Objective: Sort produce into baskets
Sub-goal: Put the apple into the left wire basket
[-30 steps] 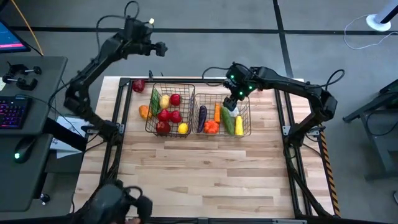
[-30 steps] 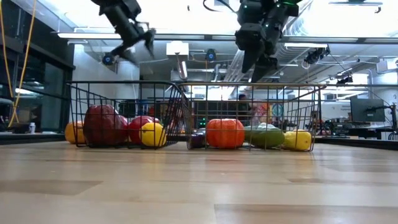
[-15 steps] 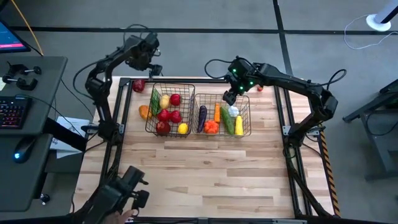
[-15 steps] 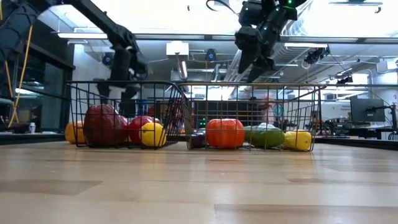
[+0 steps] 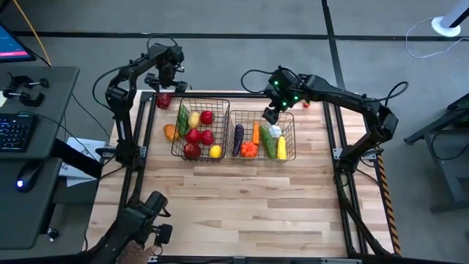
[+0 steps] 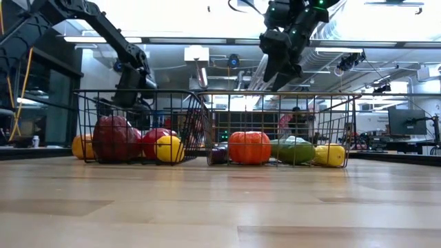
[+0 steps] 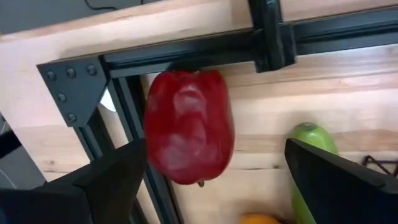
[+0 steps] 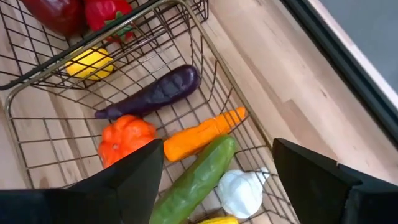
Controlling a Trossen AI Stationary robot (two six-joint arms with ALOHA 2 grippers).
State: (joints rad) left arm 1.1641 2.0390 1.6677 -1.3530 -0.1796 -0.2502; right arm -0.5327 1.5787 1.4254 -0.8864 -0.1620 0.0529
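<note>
A red bell pepper (image 7: 189, 127) lies on the table's far left corner beside the black frame rail, outside the baskets (image 5: 163, 100). My left gripper (image 7: 214, 146) hangs open right above it, pointing down, one finger on either side, not touching (image 5: 165, 84). The left basket (image 5: 176, 147) holds red, yellow and green produce. The right basket (image 5: 294, 143) holds an eggplant (image 8: 152, 92), a carrot (image 8: 202, 134), an orange pumpkin (image 8: 124, 138), a cucumber (image 8: 196, 177) and white garlic (image 8: 242, 193). My right gripper (image 8: 217, 146) is open above the right basket's far part (image 5: 271, 115), holding nothing.
An orange fruit (image 5: 169, 132) lies on the table just left of the left basket. A small red piece (image 5: 306, 104) sits by the far rail on the right. Black frame rails (image 7: 186, 56) border the table. Bare wood spreads in front of the baskets.
My left gripper has come down toward the table's far left corner and tipped from nearly level to pointing down over the red pepper. It has stayed open. My right gripper has kept its place above the right basket.
</note>
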